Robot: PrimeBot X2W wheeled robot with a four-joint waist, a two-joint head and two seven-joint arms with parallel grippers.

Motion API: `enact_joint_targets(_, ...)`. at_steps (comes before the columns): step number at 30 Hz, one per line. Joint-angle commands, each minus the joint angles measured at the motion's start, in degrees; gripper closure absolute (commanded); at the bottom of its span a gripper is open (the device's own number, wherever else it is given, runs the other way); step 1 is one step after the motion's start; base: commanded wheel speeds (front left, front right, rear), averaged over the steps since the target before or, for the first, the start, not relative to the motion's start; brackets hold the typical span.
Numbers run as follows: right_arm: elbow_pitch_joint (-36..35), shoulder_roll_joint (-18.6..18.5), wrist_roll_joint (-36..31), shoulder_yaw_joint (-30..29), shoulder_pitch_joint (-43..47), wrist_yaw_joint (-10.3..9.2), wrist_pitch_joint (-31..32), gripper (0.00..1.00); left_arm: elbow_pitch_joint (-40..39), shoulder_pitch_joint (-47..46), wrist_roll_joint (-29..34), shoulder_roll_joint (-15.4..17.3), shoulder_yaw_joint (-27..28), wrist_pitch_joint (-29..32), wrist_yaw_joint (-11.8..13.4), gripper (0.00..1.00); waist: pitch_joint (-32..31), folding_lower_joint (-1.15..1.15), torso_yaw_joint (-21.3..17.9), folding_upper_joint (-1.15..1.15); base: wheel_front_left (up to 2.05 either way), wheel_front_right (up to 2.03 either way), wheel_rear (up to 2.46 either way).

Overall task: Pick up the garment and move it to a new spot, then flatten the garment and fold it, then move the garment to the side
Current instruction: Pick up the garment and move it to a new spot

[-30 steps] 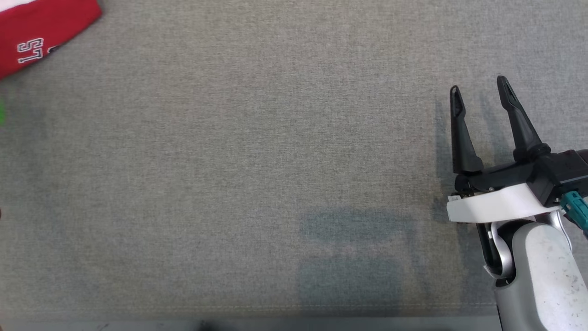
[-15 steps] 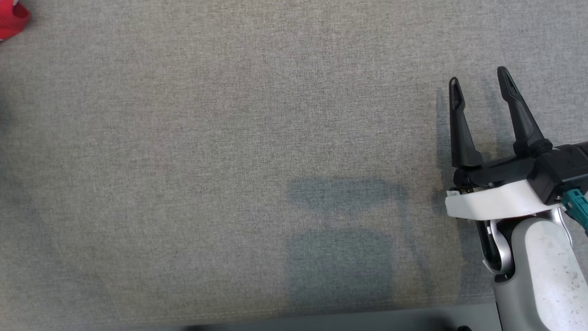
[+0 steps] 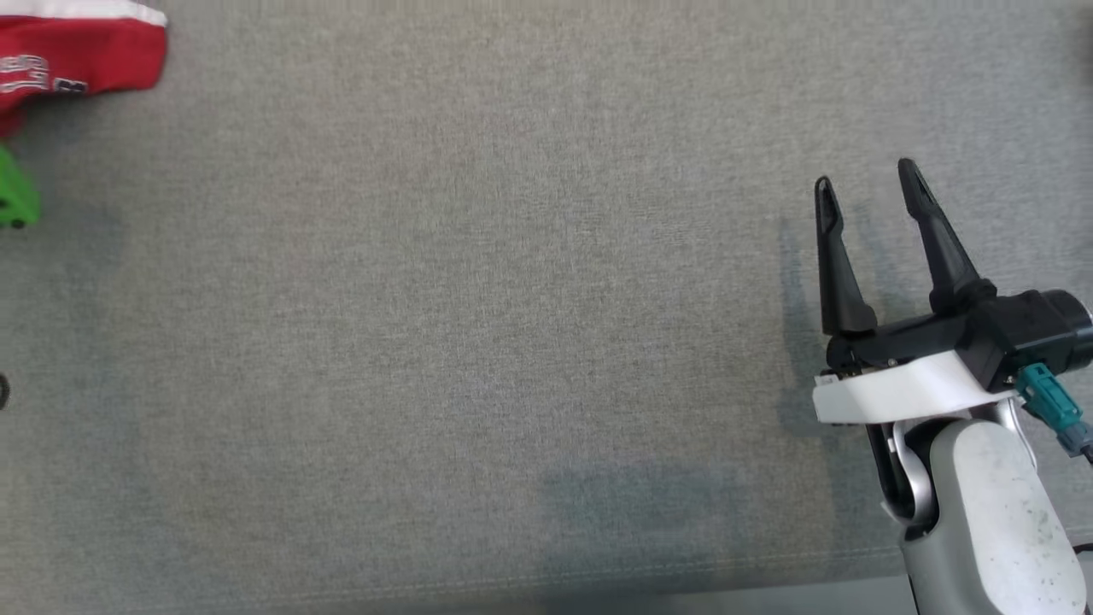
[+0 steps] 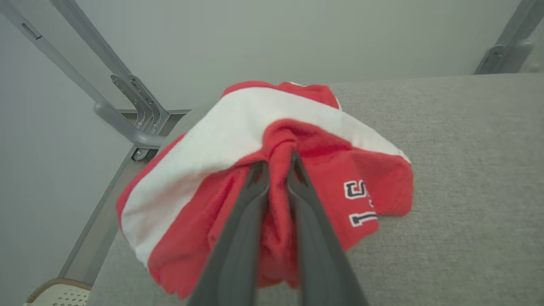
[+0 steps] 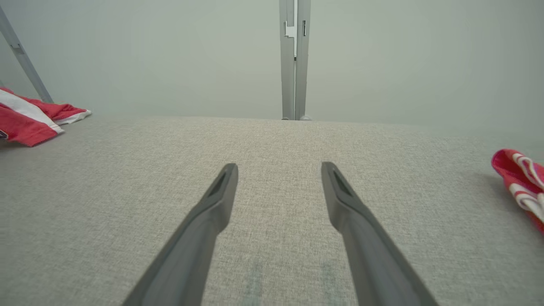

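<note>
Status: garment (image 4: 238, 123), red with a white band, lies bunched at the far left corner of the grey surface (image 3: 478, 299); its edge shows top left in the head view. Left gripper (image 4: 276, 163): jaws pinched together on a red fold at the middle of the bunch. Right gripper (image 3: 865, 175): jaws apart, over bare surface on the right, well apart from the garment. Second cloth (image 5: 520, 182), red and white, lies at the right wrist view's right edge. Green mount of the left gripper (image 3: 15, 196) sits near the garment.

Open grey surface (image 3: 478, 325) mid-table; garment (image 3: 77, 51) and left gripper (image 3: 15, 201) crowd the far left.
</note>
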Motion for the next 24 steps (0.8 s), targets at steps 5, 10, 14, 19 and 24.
enact_joint_targets(5, 2.9, 0.0, 2.2, 0.1, 2.2, -0.08, -1.4, 0.0, -5.5, 1.1, -2.5, 0.7, -6.6, 0.2, -0.1, 1.0, -10.2, 0.0, -1.7, 0.53, 0.0, 0.0, 0.0)
enact_joint_targets(10, 5.0, 0.0, 3.8, -0.2, 4.2, -0.08, -2.1, 0.0, -12.0, 3.0, -5.6, 2.1, -13.4, 1.3, -0.1, 1.0, -16.4, 0.0, -3.2, 0.53, 0.0, 0.0, 0.0)
enact_joint_targets(14, 5.8, 0.0, 4.4, -1.1, 6.3, -0.08, -2.4, 0.0, -17.1, 5.3, -8.4, 2.0, -18.1, 2.1, -0.1, 1.0, -20.1, 0.0, -4.2, 0.53, 0.0, 0.0, 0.0)
enact_joint_targets(19, 6.2, 0.0, 5.0, -2.3, 9.0, -0.08, -2.6, 0.0, -22.7, 8.6, -10.8, -0.4, -22.0, 2.4, -0.1, 1.0, -23.4, 0.0, -5.4, 0.53, 0.0, 0.0, 0.0)
enact_joint_targets(24, 6.2, 0.0, 5.5, -3.0, 11.0, -0.08, -2.7, 0.0, -26.5, 12.6, -12.2, -5.7, -23.6, 1.3, 1.3, 1.0, -24.9, 0.0, -6.7, 0.53, 0.0, 0.0, 0.0)
